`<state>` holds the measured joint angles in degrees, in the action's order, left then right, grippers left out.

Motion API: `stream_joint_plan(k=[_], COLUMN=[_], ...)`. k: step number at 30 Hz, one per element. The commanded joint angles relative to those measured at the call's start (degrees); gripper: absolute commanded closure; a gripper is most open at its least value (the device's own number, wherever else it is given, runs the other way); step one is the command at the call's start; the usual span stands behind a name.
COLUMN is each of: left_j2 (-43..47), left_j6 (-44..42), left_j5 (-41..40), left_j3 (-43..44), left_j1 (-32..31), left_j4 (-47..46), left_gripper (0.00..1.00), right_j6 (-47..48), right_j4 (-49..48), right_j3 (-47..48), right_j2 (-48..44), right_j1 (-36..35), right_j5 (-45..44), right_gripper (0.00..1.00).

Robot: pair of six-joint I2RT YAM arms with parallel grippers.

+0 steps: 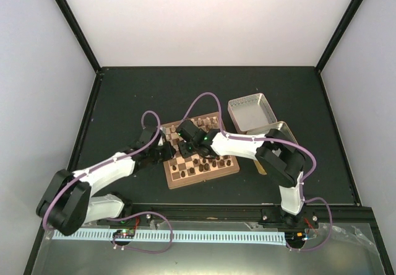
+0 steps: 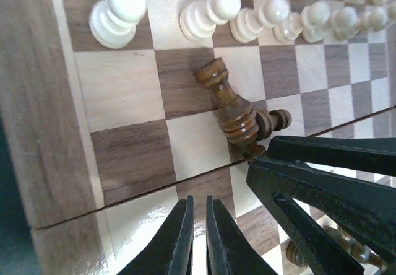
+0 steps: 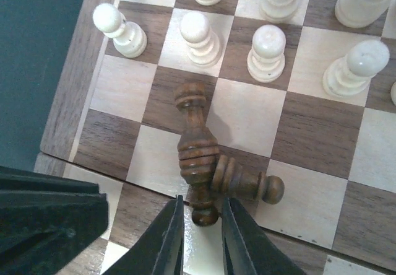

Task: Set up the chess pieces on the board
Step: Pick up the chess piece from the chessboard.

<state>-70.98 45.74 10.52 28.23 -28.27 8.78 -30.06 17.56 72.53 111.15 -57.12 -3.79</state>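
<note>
1. The right end effector (image 3: 202, 222) is set narrow. The small knobbed end of a longer dark piece (image 3: 197, 145), lying on its side, sits between the jaws, and the piece runs off toward 12 o'clock. Whether it is actually pinched cannot be told.
2. A shorter dark piece (image 3: 247, 181) lies crossed against it, with its head toward 3 o'clock. Both are down flat on the board (image 3: 309, 132).
3. The left end effector (image 2: 199, 216) is closed with nothing held. The crossed pair is found at its 1 o'clock, just past the tips.
4. The crossed pair is shown only in the wrist views. From the top it is hidden under both wrists, at the board's 9 o'clock side.
5. Only the top view shows the two tin halves (image 1: 250, 113) on the counter (image 1: 124, 101), at 2 o'clock from the board.
6. The pale pieces (image 3: 267, 52) stand upright in a row at 12 o'clock of the pair, nearby. The black body of the left end effector crowds the right jaws from 9 o'clock.
</note>
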Motion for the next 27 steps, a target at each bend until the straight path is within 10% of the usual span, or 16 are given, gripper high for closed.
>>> stream_joint_plan(k=[1, 27], left_j2=[5.6, 9.5], left_j6=[1.2, 1.1], left_j5=[-2.9, -2.0], left_j3=[-1.1, -4.6], left_j1=[1.2, 4.4], left_j4=[2.3, 2.3], left_gripper=[0.91, 0.88], right_j6=[1.3, 1.4], right_j4=[-1.2, 4.0], right_j3=[1.6, 10.4], right_j2=[-3.3, 6.6], right_j1=[0.3, 0.3], right_j5=[0.5, -4.7], right_gripper=[0.8, 0.76])
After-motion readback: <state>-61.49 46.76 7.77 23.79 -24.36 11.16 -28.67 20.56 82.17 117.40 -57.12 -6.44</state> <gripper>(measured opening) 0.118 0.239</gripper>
